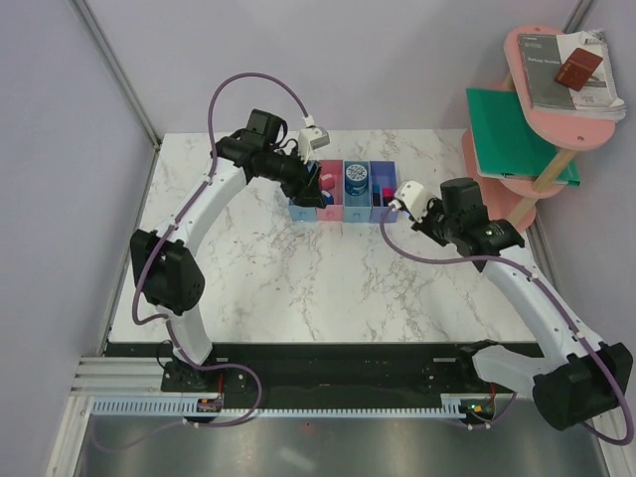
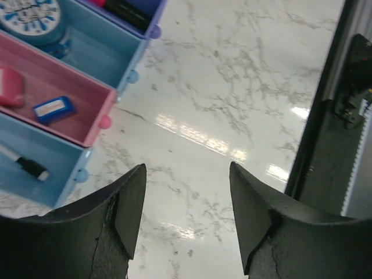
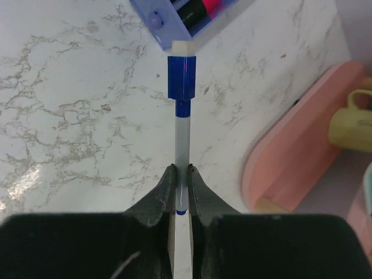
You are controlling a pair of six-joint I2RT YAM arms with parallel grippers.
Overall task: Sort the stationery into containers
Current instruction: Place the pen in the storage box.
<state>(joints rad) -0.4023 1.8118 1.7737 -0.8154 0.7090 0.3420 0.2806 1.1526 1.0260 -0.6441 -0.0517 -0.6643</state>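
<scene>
Jaws of the left gripper [image 2: 187, 174] stand wide apart and empty above the bench [image 2: 232, 87], just beside the containers [image 1: 356, 217], whose left bins hold a thin black pen [image 2: 26, 165] and a blue block [image 2: 53, 109]. Jaws of the right gripper [image 3: 181, 173] pinch the blue-capped white marker [image 3: 181, 131] near its tail, with the cap toward the purple-blue bin [image 3: 160, 29]. Judged light, stiff and smooth-barrelled, the marker may pivot; a mid-barrel hold would steady it.

White marble table [image 1: 298, 268]
Carrying a row of four joined bins [image 1: 333, 213] at far centre, pink shelf [image 1: 521, 211] at far right.
</scene>
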